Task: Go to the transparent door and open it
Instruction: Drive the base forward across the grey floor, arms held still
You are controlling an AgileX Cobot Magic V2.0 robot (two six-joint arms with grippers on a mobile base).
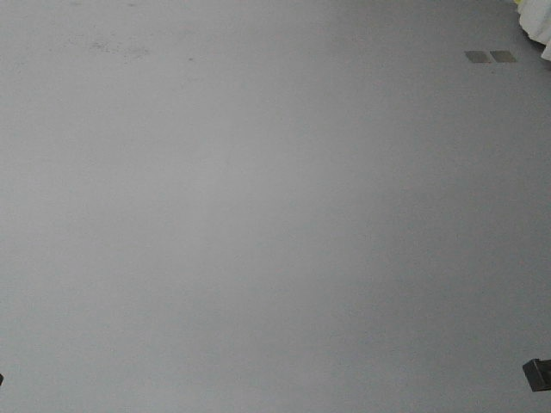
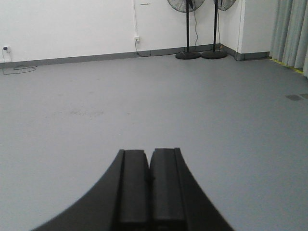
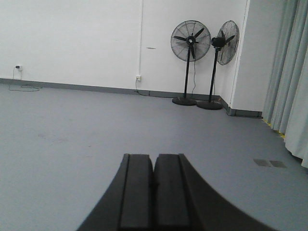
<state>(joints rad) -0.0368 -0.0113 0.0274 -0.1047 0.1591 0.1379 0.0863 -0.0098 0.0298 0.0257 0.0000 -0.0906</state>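
The black left gripper (image 2: 149,153) and black right gripper (image 3: 154,158) each have their fingers pressed together on nothing, above a smooth grey floor (image 1: 258,215). Ahead, two black pedestal fans (image 3: 191,41) stand by a plain white wall (image 3: 72,38), with pale grey curtains (image 3: 288,72) at the right. The transparent door shows in no view.

The top edge cuts off the heads of both fans (image 2: 188,55) in the left wrist view. In the front view the right edge cuts a small dark thing (image 1: 537,375), and I cannot tell what it is.
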